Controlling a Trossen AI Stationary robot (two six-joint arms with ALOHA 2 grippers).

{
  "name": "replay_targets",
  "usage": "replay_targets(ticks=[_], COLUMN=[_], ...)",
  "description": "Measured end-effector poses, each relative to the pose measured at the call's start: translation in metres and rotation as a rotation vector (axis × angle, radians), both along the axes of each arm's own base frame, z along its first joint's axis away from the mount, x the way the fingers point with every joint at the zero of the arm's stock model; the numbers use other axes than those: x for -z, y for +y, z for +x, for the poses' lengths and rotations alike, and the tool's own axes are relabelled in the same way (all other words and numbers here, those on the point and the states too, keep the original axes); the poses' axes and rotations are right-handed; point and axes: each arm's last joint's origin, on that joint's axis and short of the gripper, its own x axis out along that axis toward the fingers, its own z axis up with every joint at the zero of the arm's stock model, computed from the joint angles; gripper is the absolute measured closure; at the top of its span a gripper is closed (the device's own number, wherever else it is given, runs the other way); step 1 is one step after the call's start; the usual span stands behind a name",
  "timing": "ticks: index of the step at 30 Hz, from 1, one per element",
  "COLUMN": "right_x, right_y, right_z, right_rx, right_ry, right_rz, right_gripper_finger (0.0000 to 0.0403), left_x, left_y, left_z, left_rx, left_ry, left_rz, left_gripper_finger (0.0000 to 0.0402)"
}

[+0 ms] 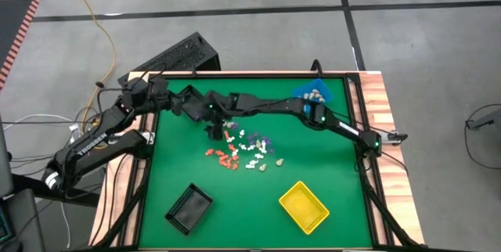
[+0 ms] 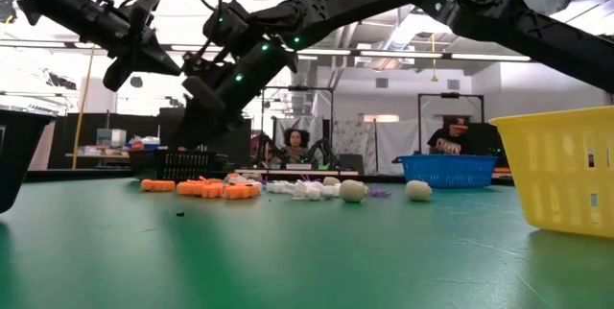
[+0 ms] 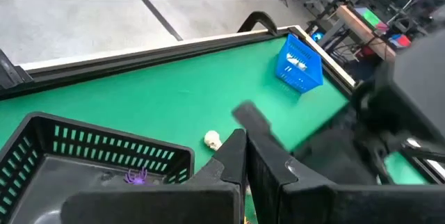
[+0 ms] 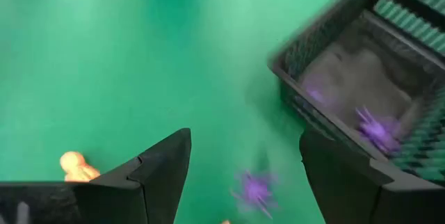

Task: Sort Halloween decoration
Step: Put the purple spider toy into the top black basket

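The yellow bin (image 2: 561,170) looms closest in the low view, at the bench's (image 1: 329,158) near edge, with a black bin (image 1: 189,207) further along that edge and a blue bin (image 1: 315,91) at the far right corner. The Halloween decoration (image 1: 243,150) lies scattered mid-bench: orange pieces to the left, white and beige ones in the middle, purple among them. The right gripper (image 4: 243,158) has reached across from its side and hangs over the far-left edge of the scatter, jaws spread wide and holding nothing; a purple piece (image 4: 256,188) lies on the green just below and between them, beside another black bin (image 4: 361,106) that already holds purple bits. The left gripper (image 3: 245,156) hovers near that same bin, jaws clenched and empty. My reading is that the right arm is nearer the purple piece and would drop almost straight down onto it; its long axis is too blurred to judge.
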Motion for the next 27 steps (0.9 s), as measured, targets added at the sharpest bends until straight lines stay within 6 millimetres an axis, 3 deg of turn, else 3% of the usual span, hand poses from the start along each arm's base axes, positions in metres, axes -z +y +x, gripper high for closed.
replay_targets(ticks=[5, 17, 27], right_x=[0.007, 0.048, 0.048], right_y=[0.005, 0.007, 0.006], right_z=[0.001, -0.004, -0.004], right_rx=[-0.019, 0.025, 0.093], right_ry=[0.007, 0.080, 0.091], right_rz=[-0.014, -0.047, -0.097], right_gripper_finger=[0.0109, 0.0109, 0.0132], left_x=[0.002, 0.003, 0.003], left_y=[0.000, -0.001, -0.001], left_z=[0.000, -0.001, -0.001], left_rx=[0.002, 0.007, -0.001], left_ry=[0.017, 0.031, 0.034], left_rz=[-0.013, -0.010, -0.009], left_gripper_finger=[0.0401, 0.0401, 0.0401])
